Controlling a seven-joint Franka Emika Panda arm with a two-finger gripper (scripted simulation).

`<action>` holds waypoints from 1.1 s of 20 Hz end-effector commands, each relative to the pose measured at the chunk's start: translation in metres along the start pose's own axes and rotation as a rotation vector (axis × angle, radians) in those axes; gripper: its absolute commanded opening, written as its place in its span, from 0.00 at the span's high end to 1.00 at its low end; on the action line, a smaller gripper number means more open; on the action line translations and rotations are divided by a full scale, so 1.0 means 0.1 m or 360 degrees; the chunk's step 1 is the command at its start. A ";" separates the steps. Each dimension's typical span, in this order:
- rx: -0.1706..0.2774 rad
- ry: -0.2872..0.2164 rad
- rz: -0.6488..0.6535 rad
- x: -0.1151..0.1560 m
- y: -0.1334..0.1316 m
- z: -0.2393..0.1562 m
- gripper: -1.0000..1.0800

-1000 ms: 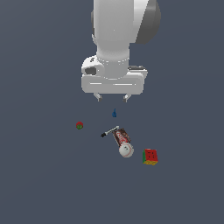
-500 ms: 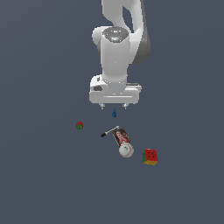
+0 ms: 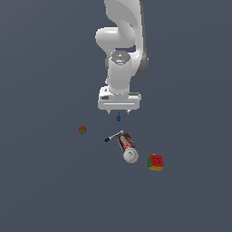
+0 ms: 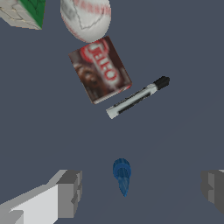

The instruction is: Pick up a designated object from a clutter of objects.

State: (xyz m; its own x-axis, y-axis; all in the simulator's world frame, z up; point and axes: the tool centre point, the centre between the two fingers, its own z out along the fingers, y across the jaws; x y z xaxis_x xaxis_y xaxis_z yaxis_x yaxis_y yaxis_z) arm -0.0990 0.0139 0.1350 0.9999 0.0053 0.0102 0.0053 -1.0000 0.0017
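Note:
The designated object (image 3: 118,118) is a tiny dark-blue piece, narrow at one end and rounder at the other, lying on the grey floor. My gripper (image 3: 118,112) hangs just above it, open, with nothing held. In the wrist view the blue piece (image 4: 122,175) lies between the two grey fingers (image 4: 68,194), nearer that one than the other, and my gripper (image 4: 140,190) is spread wide. The fingers do not touch the piece. The rest of the clutter of objects lies beyond it.
A black-tipped marker (image 3: 113,136) (image 4: 138,97) lies closest to the blue piece. Past it come a dark red box (image 3: 126,142) (image 4: 100,70), a white baseball (image 3: 130,156) (image 4: 85,17) and a red-yellow-green cube (image 3: 156,162) (image 4: 26,11). A red-green ball (image 3: 82,130) sits apart on the exterior view's left.
My gripper has come down toward the floor and now hangs right over the blue piece. None of the objects has moved.

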 end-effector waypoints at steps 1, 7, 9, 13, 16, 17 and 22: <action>0.0001 -0.0004 -0.0007 -0.15 -0.01 0.14 0.04; 0.0002 -0.0012 -0.0019 -0.40 -0.02 0.34 0.04; 0.0003 -0.0014 -0.0021 -0.45 -0.03 0.38 0.04; 0.0003 -0.0016 -0.0024 -0.51 -0.03 0.42 0.04; 0.0003 -0.0017 -0.0023 -0.50 -0.03 0.41 0.04; 0.0003 -0.0017 -0.0023 -0.50 -0.03 0.42 0.04; 0.0003 -0.0017 -0.0023 -0.51 -0.03 0.51 0.04</action>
State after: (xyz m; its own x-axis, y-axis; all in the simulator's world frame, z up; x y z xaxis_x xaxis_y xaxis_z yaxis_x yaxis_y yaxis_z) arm -0.1488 0.0164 0.0868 0.9998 0.0199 0.0000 0.0199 -0.9998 0.0000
